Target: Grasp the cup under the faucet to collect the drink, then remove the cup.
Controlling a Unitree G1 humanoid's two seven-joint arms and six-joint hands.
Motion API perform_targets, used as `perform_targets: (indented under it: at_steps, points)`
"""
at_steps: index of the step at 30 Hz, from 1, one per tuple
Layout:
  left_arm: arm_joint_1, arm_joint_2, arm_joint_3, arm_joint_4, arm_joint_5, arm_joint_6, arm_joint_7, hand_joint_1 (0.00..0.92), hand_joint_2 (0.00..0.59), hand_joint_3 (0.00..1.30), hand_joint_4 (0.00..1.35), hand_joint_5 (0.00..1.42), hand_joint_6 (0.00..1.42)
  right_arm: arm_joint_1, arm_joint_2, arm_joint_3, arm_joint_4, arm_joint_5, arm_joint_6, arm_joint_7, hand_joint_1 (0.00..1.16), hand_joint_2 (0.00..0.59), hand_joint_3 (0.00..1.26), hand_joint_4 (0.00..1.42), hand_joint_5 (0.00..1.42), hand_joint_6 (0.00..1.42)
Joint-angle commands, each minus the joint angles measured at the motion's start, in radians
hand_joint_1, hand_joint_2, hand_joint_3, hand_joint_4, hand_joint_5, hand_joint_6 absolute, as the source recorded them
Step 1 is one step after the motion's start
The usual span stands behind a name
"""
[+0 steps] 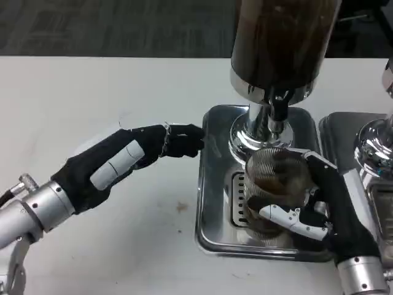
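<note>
Cup held under the faucet, dispenser top cut off.
Our right hand (pixel 319 209) wraps the ribbed cup (pixel 273 184) on the drip tray (pixel 212 184); our left hand (pixel 132 157) hovers, fingers extended, holding nothing; the cup partly hides the faucet's base.

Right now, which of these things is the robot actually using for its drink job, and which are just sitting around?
In use:
cup, held by the right robot hand
faucet
drink dispenser
drip tray

Just there:
left robot hand, open beside the tray
second dispenser at the right edge
white table
</note>
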Motion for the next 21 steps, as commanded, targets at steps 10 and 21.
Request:
perform_targets:
  at_steps: [10, 21]
  points:
    - [-0.007, -0.011, -0.048, -0.010, 0.040, -0.081, 0.011, 0.000, 0.098, 0.27, 0.23, 0.24, 0.17, 0.141, 0.001, -0.079, -0.236, 0.040, -0.024, 0.009, 0.99, 0.084, 0.74, 0.87, 1.08, 1.37]
    - [0.043, 0.037, -0.076, -0.147, 0.154, -0.268, 0.095, 0.000, 0.066, 0.15, 0.03, 0.07, 0.09, 0.252, -0.001, -0.130, -0.399, 0.067, 0.002, 0.074, 1.01, 0.074, 0.78, 0.90, 1.09, 1.38]
